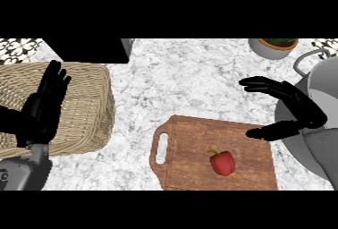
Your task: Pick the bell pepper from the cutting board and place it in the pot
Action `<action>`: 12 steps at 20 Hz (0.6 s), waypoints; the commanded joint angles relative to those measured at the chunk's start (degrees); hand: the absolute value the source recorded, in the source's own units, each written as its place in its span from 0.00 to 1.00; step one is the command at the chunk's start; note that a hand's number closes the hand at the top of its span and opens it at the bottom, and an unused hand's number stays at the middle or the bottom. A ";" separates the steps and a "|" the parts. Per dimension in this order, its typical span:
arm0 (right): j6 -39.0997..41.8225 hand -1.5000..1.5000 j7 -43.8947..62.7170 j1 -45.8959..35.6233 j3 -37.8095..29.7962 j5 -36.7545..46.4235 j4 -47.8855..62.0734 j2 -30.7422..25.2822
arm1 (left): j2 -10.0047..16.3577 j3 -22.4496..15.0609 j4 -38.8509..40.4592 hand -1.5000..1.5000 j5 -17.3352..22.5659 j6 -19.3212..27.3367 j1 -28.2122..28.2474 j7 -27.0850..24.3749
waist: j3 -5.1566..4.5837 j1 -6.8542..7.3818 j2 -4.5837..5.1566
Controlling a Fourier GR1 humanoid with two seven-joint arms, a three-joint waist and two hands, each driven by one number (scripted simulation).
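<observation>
nothing done yet: the bell pepper lies untouched on the cutting board. my right hand hangs open and empty by the pot (left hand rests open over the basket) — grasp, lift and drop all remain.
</observation>
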 commanded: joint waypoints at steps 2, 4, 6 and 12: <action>4.94 0.00 2.28 1.19 3.12 4.07 -7.34 -3.67 | -0.15 2.23 2.79 0.50 0.96 -2.49 1.68 -1.52 | -0.18 -1.49 -0.28; 6.82 0.00 5.81 -0.74 4.61 6.77 -7.75 -5.70 | -0.20 1.83 1.13 0.50 0.53 -1.13 0.52 1.59 | -0.17 -1.34 -0.31; 10.67 0.00 14.31 -3.62 8.13 8.49 -13.05 -7.16 | 1.15 2.72 1.26 0.50 -0.11 -0.58 -1.67 2.36 | -0.27 -1.69 -0.58; 15.40 0.00 25.29 -4.77 16.91 19.89 -21.30 -10.32 | -0.85 1.37 1.01 0.50 -0.99 -0.53 0.89 0.37 | -0.28 -1.54 -0.50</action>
